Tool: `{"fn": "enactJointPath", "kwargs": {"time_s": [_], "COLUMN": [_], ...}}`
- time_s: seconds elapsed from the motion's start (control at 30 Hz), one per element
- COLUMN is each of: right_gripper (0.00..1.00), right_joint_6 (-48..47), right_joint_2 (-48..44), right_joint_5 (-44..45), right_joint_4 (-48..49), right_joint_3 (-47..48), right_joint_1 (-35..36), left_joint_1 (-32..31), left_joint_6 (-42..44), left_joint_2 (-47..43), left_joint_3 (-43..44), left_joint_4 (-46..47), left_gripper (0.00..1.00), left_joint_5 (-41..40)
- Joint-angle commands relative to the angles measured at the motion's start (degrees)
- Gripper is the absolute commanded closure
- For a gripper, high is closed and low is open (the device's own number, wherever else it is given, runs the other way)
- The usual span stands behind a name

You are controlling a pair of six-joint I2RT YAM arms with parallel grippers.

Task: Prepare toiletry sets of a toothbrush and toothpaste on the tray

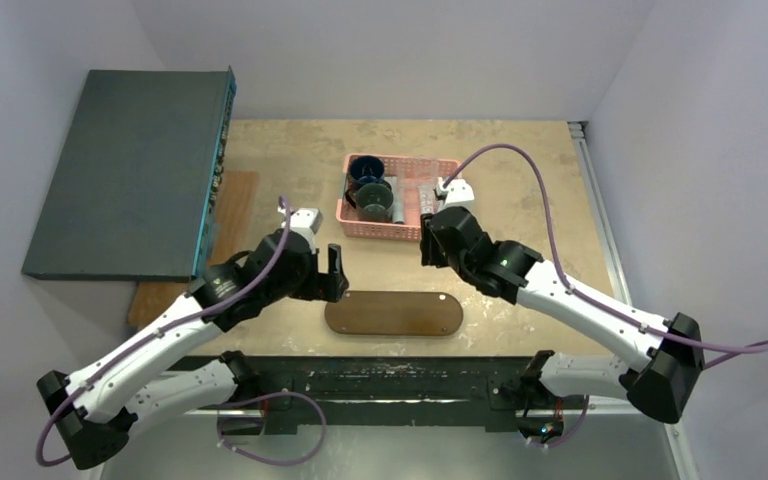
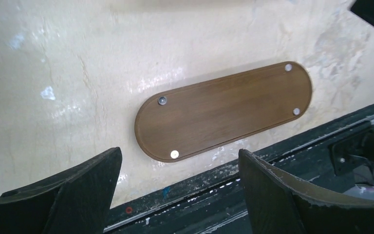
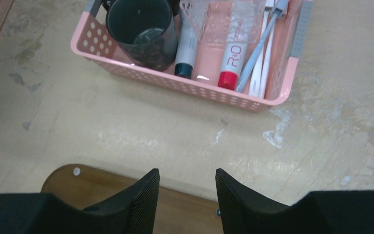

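**Toothbrushes and toothpaste in the pink basket, both grippers apart**

Overhead view: dark brown oval tray (image 1: 393,313) flat on the surface (image 1: 520,200) at lower centre of the frame, close to the near edge. In the left wrist view, whole wooden top on show, with four pale dots near the rounded ends.

Left gripper (image 1: 332,272) just above and left of the tray's left end, jaws spread wide, gripping nothing.

Right gripper (image 1: 428,245) between the tray's right end and the pink lattice basket (image 1: 390,232), jaws parted with a clear gap, gripping nothing.

Right wrist view, top of the frame, inside the basket: dark mug (image 3: 141,29) at left, then a white toothpaste tube with a dark cap (image 3: 187,48), a red-capped toothpaste tube (image 3: 233,53), and pale blue and white toothbrushes (image 3: 263,53) leaning at the right end. All well apart from the tray.
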Motion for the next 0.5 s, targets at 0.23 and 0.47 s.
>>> {"fn": "enactJointPath", "kwargs": {"time_s": [0.23, 0.47], "right_gripper": [0.51, 0.50], "right_joint_6": [-5.73, -5.32], "right_joint_2": [10.31, 17.15], "right_joint_5": [-0.61, -2.79], "right_joint_4": [2.45, 5.73], "right_joint_3": [12.62, 17.43], "right_joint_1": [-2.30, -2.27], "left_joint_1": [0.18, 0.22], "left_joint_6": [11.91, 18.18], "left_joint_2": [-6.20, -9.83], "left_joint_3": [16.42, 15.77], "left_joint_4": [-14.96, -15.20], "left_gripper": [0.09, 0.08], "left_joint_5": [-4.30, -4.33]}}
